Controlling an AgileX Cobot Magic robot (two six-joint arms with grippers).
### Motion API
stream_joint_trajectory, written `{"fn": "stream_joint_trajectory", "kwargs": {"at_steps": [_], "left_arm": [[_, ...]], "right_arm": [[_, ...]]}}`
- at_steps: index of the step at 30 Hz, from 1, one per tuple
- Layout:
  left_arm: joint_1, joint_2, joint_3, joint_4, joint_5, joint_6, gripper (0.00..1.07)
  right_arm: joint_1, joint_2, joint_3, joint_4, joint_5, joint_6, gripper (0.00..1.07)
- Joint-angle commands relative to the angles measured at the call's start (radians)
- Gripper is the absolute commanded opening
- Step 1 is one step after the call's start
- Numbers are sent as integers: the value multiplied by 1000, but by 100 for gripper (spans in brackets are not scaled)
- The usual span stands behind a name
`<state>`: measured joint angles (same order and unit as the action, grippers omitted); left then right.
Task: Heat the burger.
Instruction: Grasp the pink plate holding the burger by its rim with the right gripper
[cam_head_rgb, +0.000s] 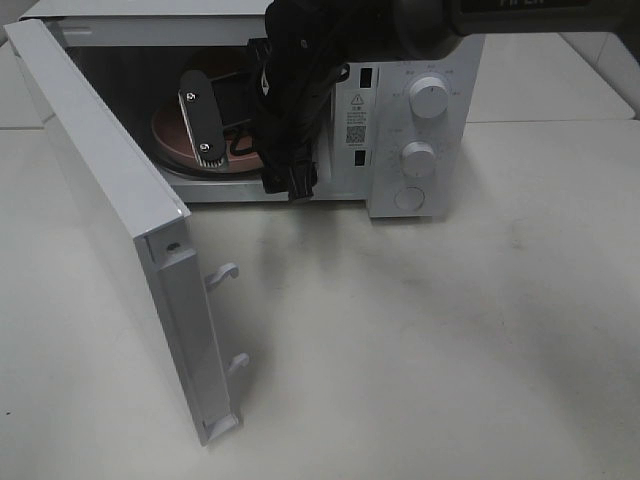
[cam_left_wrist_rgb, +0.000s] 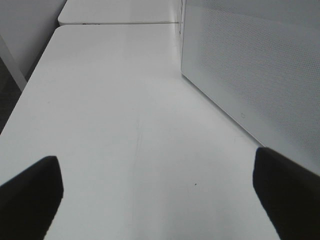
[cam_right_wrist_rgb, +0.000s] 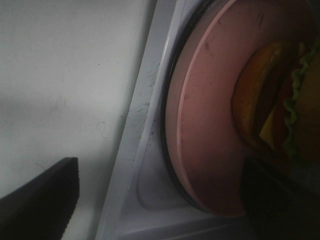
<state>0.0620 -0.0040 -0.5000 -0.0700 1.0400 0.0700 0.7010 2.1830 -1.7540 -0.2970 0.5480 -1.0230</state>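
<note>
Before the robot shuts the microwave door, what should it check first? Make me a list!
1. Burger on the pink plate: ok.
2. Plate inside the microwave cavity: ok.
3. Right tool has let go of the plate: ok, fingers wide apart, gripping nothing.
4. Right arm out of the doorway: not ok, it reaches into the cavity.
5. Door free to swing: cannot tell until the arm is out.
6. Left tool clear of the door: cannot tell; it is open above bare table.
</note>
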Motion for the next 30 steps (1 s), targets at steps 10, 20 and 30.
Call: {"fn": "stream_joint_trajectory", "kwargs": {"at_steps": [10, 20, 30], "left_arm": [[0, -21, 2, 4, -1, -1, 98], [0, -21, 2, 4, -1, -1, 98], [0, -21, 2, 4, -1, -1, 98]], "right_arm": [[-14, 96, -109, 19, -20, 27, 83], [-14, 182, -227, 19, -14, 72, 81], [-15, 264, -324, 21, -7, 86, 78]]}}
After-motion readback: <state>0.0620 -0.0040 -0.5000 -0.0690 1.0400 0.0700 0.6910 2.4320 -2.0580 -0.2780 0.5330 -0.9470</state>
